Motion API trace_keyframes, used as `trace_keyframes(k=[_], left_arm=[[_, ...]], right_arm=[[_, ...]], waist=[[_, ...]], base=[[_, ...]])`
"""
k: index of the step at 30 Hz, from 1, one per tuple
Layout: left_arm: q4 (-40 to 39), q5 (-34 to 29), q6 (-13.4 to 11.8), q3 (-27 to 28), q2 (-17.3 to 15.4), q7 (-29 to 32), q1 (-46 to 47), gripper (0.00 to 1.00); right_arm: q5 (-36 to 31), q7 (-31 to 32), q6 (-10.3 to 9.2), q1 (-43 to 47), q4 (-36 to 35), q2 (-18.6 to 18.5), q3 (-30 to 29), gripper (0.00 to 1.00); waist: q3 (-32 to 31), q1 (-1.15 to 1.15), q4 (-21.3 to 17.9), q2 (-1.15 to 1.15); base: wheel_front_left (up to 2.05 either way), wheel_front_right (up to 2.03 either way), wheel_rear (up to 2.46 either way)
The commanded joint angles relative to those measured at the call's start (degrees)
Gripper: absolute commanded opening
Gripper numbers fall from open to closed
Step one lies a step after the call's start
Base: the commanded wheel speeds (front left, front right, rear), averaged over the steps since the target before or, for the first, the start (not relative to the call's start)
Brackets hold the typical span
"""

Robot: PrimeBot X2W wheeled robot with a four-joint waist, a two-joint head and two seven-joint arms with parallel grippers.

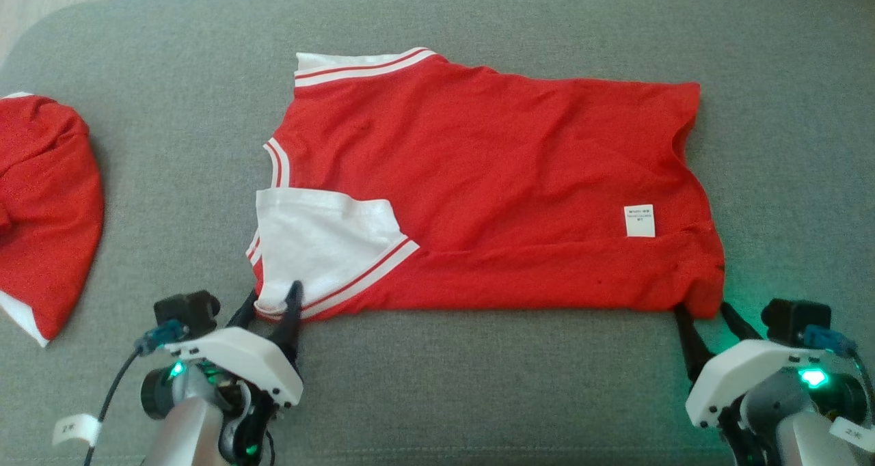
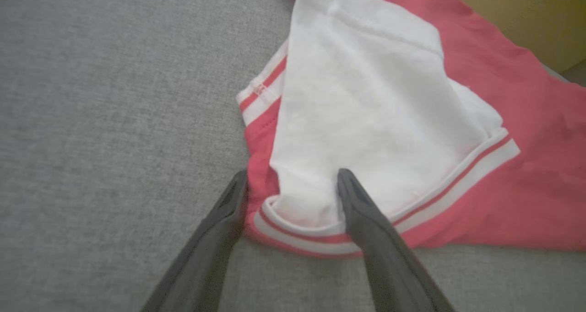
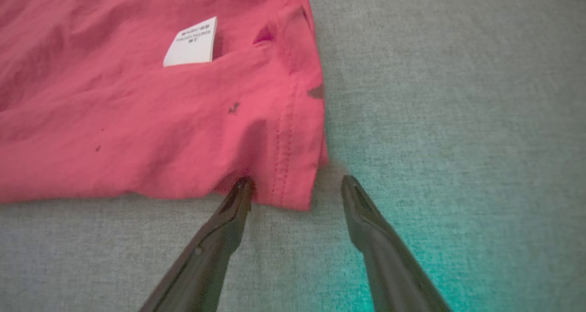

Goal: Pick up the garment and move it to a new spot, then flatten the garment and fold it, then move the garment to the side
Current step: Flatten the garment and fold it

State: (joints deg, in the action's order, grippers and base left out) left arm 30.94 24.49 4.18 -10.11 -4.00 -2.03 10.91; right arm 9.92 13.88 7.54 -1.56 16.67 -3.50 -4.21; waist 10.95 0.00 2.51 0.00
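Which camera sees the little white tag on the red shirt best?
The right wrist view: the tag is big and close, with its print showing. The head view has it tiny on the shirt. The left wrist view looks at the white sleeve instead.

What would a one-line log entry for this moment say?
garment: spread on grey cushion | left gripper: open, straddling white sleeve cuff | right gripper: open at hem corner

— We see the garment (image 1: 492, 179) lying nearly flat on the grey cushion (image 1: 478, 398) — red, stretched out from left to right.
— We agree: a white sleeve (image 1: 321, 240) with red-striped trim lies folded over its near left corner, and a small white label (image 1: 639, 221) sits near the right hem.
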Motion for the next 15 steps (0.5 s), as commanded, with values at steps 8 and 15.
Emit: trace_keyframes(k=[8, 15], left_arm=[[-0.68, 0.72, 1.35, 1.01, -0.9, -1.53, 2.02, 0.0], [-6.61, 1.3, -0.2, 2.5, -1.48, -4.51, -1.67, 0.0]], right_arm=[[2.11, 0.51, -0.05, -2.36, -1.58, 0.11, 1.32, 0.0], [3.36, 0.58, -0.05, 0.1, -4.21, -0.02, -0.13, 0.0]], waist=[[0.09, 0.0, -0.09, 0.0], [-1.63, 0.0, 0.12, 0.0]], base=[[0.0, 0.0, 0.0], [0.0, 0.0, 0.0]])
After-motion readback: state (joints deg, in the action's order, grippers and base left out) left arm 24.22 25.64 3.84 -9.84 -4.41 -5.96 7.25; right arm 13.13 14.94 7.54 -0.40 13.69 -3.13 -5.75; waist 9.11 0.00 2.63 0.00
